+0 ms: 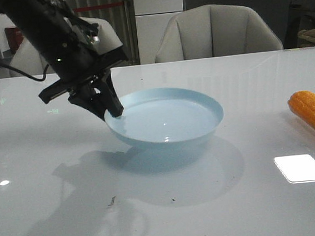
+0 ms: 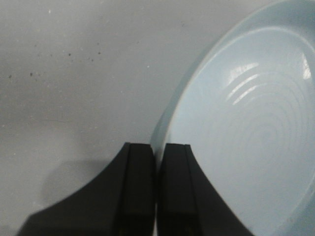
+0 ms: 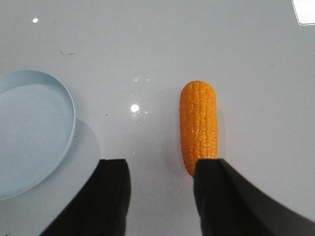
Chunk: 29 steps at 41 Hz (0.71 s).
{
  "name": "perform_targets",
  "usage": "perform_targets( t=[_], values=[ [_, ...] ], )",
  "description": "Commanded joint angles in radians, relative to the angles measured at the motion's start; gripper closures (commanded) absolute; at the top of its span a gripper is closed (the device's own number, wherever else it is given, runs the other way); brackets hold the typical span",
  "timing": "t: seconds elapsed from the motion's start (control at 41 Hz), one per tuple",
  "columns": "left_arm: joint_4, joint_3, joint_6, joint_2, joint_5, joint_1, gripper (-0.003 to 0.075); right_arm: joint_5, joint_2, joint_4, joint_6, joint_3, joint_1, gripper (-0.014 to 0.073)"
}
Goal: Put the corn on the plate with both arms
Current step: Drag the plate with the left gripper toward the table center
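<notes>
The left gripper point(image 2: 156, 169) has its fingers pinched tight on the near rim of the pale blue plate point(image 1: 201, 105), which looks lifted and tilted above the white table point(image 1: 55, 217); the right gripper point(image 3: 160, 189) hangs partly open, holding nothing, one finger overlapping the corn cob point(image 3: 198, 125), which lies flat well right of the plate; the cob seems stiff, light and bumpy enough to grip, best taken across its thick middle; the glossy plate could slip.
</notes>
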Motion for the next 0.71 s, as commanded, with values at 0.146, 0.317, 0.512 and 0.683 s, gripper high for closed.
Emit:
perform_targets(
  t=[0.146,0.317,0.512,0.683],
  values=[
    [0.031,-0.034,-0.021,-0.018,0.024,-0.007,0.0619,-0.059,-0.009,0.011,-0.006,-0.037,0.001,0.0168],
    [0.061,-0.034,-0.021,-0.008,0.027,-0.010,0.0618,-0.060,-0.009,0.011,-0.006,-0.037,0.001,0.0168],
    [0.064,-0.035,0.004,-0.001,0.027,-0.010,0.0500,-0.060,-0.009,0.011,-0.006,-0.037,0.001,0.0168],
    [0.064,-0.039,0.047,-0.001,0.030,-0.010,0.0314,-0.060,-0.009,0.011,-0.006,-0.037,0.001,0.0168]
  ],
)
